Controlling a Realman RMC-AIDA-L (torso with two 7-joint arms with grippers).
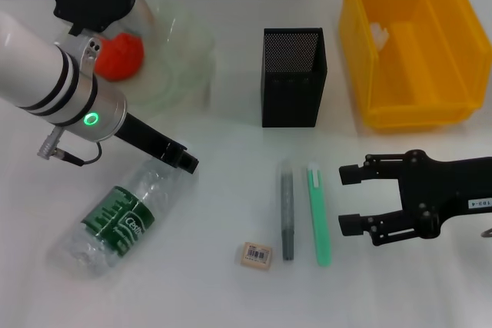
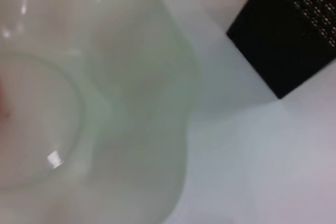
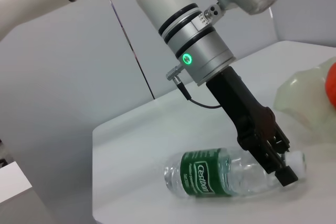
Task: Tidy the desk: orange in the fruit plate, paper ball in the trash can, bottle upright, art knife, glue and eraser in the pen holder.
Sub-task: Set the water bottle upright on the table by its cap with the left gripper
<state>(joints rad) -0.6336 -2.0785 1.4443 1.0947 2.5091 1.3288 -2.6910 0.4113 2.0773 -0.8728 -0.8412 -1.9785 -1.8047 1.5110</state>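
The orange (image 1: 119, 55) lies in the translucent fruit plate (image 1: 181, 59). A clear bottle (image 1: 115, 220) with a green label lies on its side at the front left. My left gripper (image 1: 187, 163) is at the bottle's neck end; the right wrist view shows it (image 3: 281, 169) just over the neck, beside the white cap. The grey glue stick (image 1: 287, 213), the green art knife (image 1: 319, 217) and the eraser (image 1: 255, 255) lie on the table in front of the black mesh pen holder (image 1: 292, 74). My right gripper (image 1: 347, 199) is open and empty, just right of the knife.
The yellow bin (image 1: 415, 105) stands at the back right with a white crumpled paper ball (image 1: 378, 34) inside. The left wrist view shows the plate's rim (image 2: 157, 103) and a corner of the pen holder (image 2: 294, 30). The left arm's white forearm (image 1: 46, 74) hangs over the plate's left side.
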